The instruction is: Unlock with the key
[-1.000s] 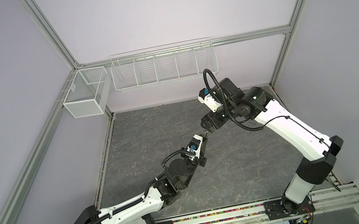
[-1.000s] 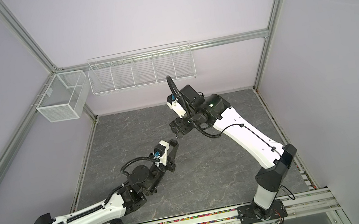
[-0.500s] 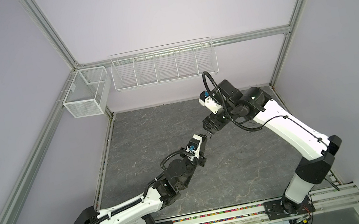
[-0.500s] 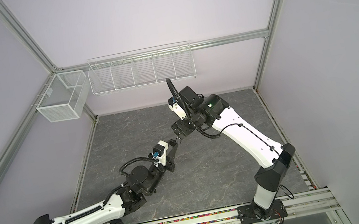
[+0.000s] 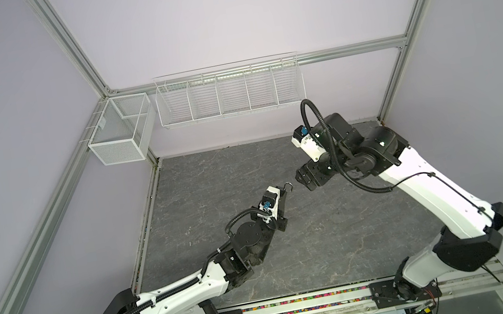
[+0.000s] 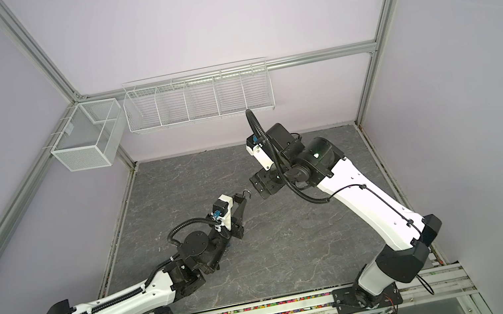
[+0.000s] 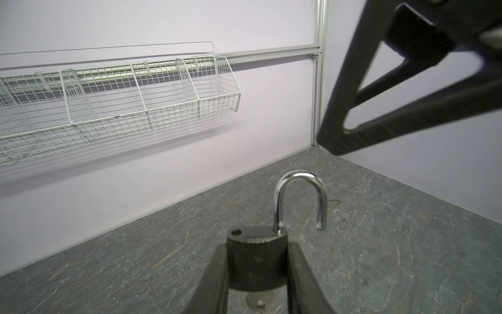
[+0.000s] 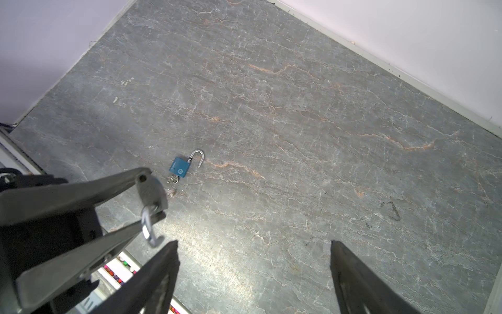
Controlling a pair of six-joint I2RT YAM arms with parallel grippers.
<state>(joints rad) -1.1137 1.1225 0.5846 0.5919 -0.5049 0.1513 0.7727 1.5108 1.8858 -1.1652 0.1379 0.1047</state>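
My left gripper (image 7: 256, 248) is shut on a dark grey padlock (image 7: 256, 261), held above the table near its middle. The padlock's silver shackle (image 7: 298, 180) is swung out, one leg free of the body, and it also shows in both top views (image 5: 288, 186) (image 6: 246, 194). A round metal key head (image 7: 260, 301) sticks out beneath the padlock body. My right gripper (image 8: 254, 244) stands open and empty, just to the right of the shackle in both top views (image 5: 303, 179) (image 6: 257, 185), apart from it. One of its fingers (image 7: 380, 108) shows in the left wrist view.
A blue padlock (image 8: 178, 167) with an open shackle and keys (image 8: 172, 180) lies on the grey table (image 8: 298, 122) below the left gripper. A white wire shelf (image 5: 228, 92) hangs on the back wall, a mesh box (image 5: 120, 135) at the back left corner.
My right gripper has drawn back a little to the right, away from the padlock's shackle. The left gripper has kept its hold and barely moved.
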